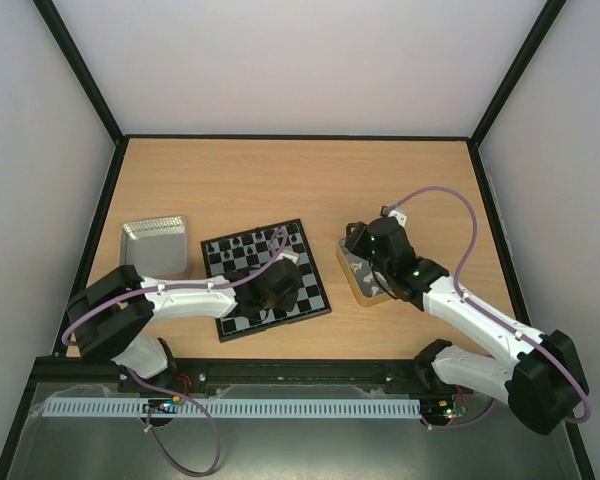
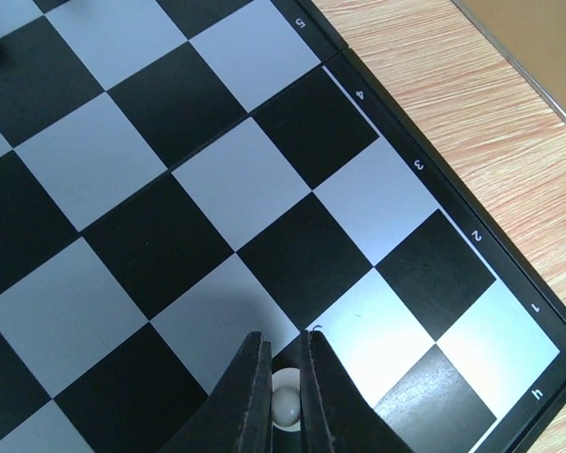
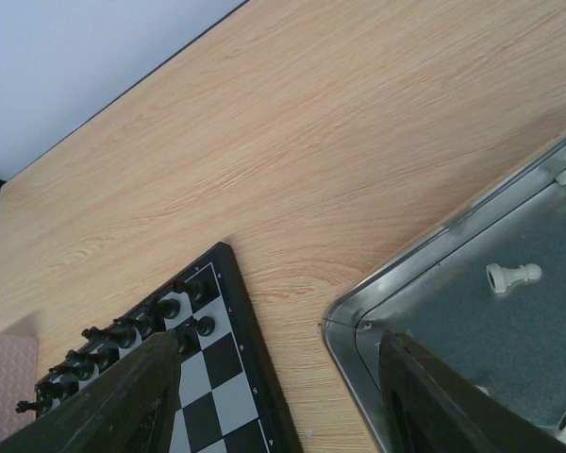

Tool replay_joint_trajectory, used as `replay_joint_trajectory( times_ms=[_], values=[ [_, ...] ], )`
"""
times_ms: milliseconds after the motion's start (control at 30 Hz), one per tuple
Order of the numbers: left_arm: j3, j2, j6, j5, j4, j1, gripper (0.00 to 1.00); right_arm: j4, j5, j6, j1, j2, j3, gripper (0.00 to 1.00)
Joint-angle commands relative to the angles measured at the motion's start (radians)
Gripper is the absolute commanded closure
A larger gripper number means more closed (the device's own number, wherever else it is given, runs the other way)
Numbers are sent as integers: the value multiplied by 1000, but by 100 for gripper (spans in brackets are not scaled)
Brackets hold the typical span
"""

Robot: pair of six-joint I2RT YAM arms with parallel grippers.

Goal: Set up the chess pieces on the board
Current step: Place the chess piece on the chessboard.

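Note:
The board (image 1: pixel 308 300) lies at the table's middle, with black chess pieces (image 1: pixel 242 243) lined along its far rows. My left gripper (image 1: pixel 267 290) hangs over the board's near half. In the left wrist view the left gripper (image 2: pixel 285 342) is shut on a white piece (image 2: pixel 286 406), seen from above over a dark square; I cannot tell whether the piece touches the board (image 2: pixel 217 179). My right gripper (image 1: pixel 368 258) stands open over the gold-rimmed tray (image 1: pixel 357 288). The right gripper (image 3: pixel 278 377) has nothing between its fingers, and a white piece (image 3: pixel 512 276) lies in the tray (image 3: pixel 396 283). Black pieces (image 3: pixel 123 335) show on the board's corner.
A silver metal tray (image 1: pixel 155 245) sits left of the board. Bare wooden table (image 1: pixel 300 180) stretches behind the board and trays. Black frame posts and pale walls close in the table on the left, right and far sides.

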Motion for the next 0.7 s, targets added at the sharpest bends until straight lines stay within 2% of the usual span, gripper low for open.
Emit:
replay_joint_trajectory(
  times_ms=[0,400,667],
  values=[
    [-21,11,-24,3,47,-5,98,12,20,10,0,8,-13,43],
    [-54,3,-30,56,58,-6,97,22,0,19,-1,16,-18,43],
    [-53,-4,-24,-1,14,-10,96,34,-15,25,0,17,-23,43]
  ],
)
